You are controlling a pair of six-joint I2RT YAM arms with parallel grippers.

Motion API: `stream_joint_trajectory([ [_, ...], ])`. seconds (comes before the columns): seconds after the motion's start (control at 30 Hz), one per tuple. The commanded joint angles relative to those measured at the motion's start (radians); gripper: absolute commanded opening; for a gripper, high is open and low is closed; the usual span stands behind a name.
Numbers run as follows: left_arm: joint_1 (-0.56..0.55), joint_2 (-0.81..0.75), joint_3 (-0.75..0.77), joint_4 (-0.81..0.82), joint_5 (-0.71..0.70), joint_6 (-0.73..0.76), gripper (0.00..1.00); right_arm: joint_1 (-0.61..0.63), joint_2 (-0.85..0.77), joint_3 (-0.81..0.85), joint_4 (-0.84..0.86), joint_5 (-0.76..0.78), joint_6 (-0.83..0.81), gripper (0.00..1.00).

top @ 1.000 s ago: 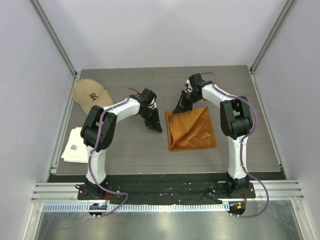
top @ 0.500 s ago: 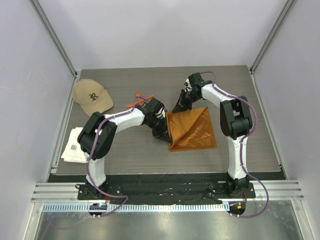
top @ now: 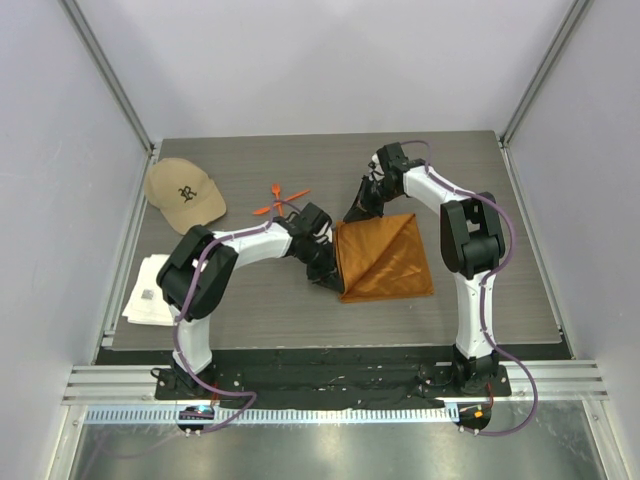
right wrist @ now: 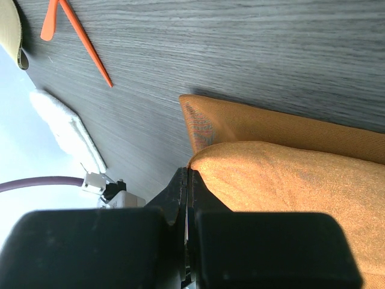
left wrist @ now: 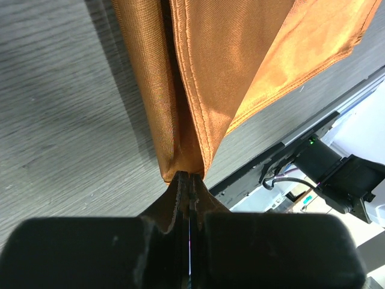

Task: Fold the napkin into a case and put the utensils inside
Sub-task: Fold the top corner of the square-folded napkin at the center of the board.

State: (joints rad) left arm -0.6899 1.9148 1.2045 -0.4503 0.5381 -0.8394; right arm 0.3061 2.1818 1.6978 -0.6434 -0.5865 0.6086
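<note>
1. Pinching the near left corner of the rust-orange napkin (top: pixel 385 255) with the left gripper (top: pixel 333 284), jaws pressed tight together on the cloth.
2. From the left wrist, shows two layers of napkin (left wrist: pixel 240 60) fanning away from the closed tips, hemmed edges meeting right at the grip.
3. Clamping the far left corner with the right gripper (top: pixel 356 212), likewise closed on cloth; from the right wrist, shows a rounded fold of napkin (right wrist: pixel 289 174) at the tips, with a lower layer flat just beyond.
4. Lies spread on the dark wood-grain table (top: pixel 250 310), stretched between the two grippers.
5. Leaves the two bright-orange utensils (top: pixel 281 200) crossed on the table just beyond the left gripper, apart from the napkin.
6. Further left of the left gripper: a tan cap (top: pixel 185 192) and a white towel (top: pixel 150 290).
</note>
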Motion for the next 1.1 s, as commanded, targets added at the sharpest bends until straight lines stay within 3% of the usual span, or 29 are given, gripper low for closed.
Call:
stream_joint_trajectory([
  [0.0, -0.010, -0.011, -0.013, 0.039, 0.022, -0.015, 0.00, 0.005, -0.016, 0.033, 0.014, -0.010, 0.011, 0.01],
  [0.7, -0.013, 0.021, -0.054, 0.053, 0.013, -0.009, 0.00, 0.033, 0.026, 0.042, 0.063, -0.027, 0.053, 0.01],
  [1.07, 0.007, -0.052, -0.089, 0.047, 0.010, -0.023, 0.00, 0.037, 0.039, 0.056, 0.074, -0.038, 0.065, 0.01],
])
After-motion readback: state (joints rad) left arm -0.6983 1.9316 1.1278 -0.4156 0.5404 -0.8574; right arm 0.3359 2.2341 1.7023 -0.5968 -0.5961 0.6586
